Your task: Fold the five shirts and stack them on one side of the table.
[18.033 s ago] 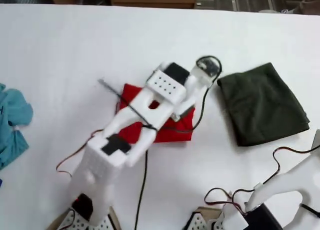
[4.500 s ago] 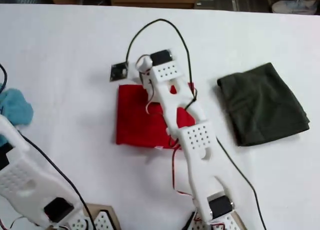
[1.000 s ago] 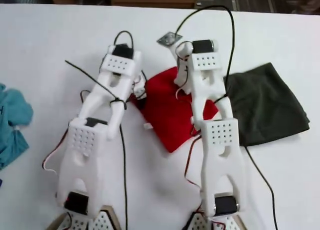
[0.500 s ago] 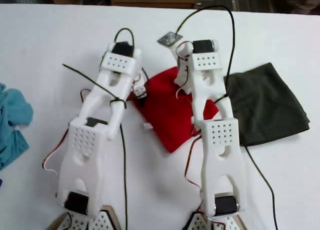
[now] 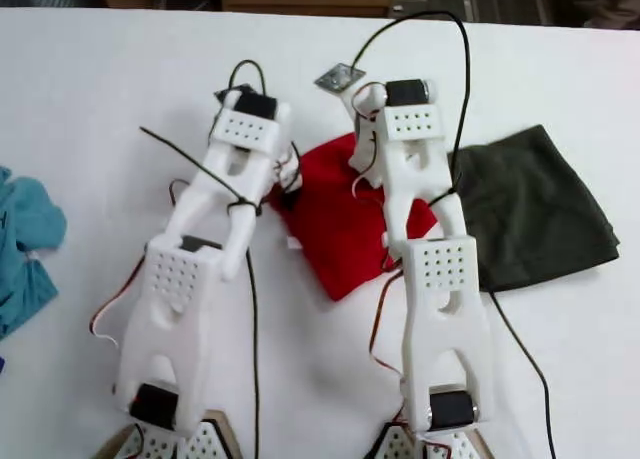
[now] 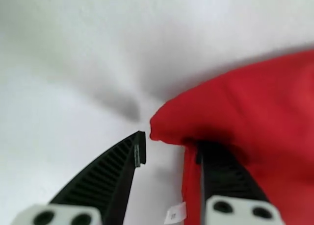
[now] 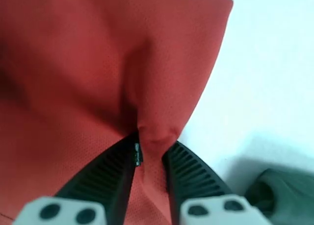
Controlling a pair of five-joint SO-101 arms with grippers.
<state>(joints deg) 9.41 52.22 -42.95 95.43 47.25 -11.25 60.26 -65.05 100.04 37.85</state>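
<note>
Lying near the middle of the table (image 5: 110, 79), between the two arms, the red shirt (image 5: 335, 229) is seen as a folded, somewhat skewed packet with one corner pointed toward the near edge. Its long axis is judged to run from that near corner obliquely toward the far edge, passing under the right arm (image 5: 440, 279).

At the corner nearest the left edge, the left gripper (image 6: 169, 145) is set with its jaws parted moderately. One jaw is laid over bare table and the other against the red cloth. The rounded corner of the fold is placed just beyond the gap and is not clamped.

Farther on, toward the far edge, the right gripper (image 7: 151, 146) is closed narrowly on a pinch of red fabric, which is drawn up into a ridge between the jaws. The cloth is seen to be a fine mesh knit, limp, and creased where it is pinched.

The green shirt (image 5: 530, 209), folded, is laid just beside the red one toward the right edge. Whether the two touch is hidden by the right arm.

The coming move is judged to turn on one relation: the green shirt lies rightward of both grippers, and the right arm is the nearer to it. The left corner would need to be gripped if the fold is to be kept. A teal shirt (image 5: 25, 244) is seen crumpled at the left edge.
</note>
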